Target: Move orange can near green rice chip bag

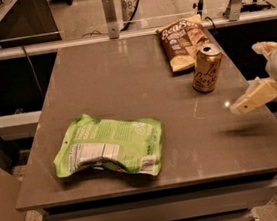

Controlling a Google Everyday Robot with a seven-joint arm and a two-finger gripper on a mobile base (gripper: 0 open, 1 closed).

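A brown chip bag (182, 43) lies at the far right of the surface (125, 84). The orange can (207, 69) stands upright just at that bag's near edge, close to the right rim. The green bag (110, 146) lies flat at the near left, well apart from the can, with bare surface between them. The claw (253, 98) hangs over the right edge, near the can but apart from it. It is released, not clenched.

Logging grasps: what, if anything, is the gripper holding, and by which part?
Nothing. The cream gripper hangs over the grey table's right edge, apart from the upright amber-orange metal can.
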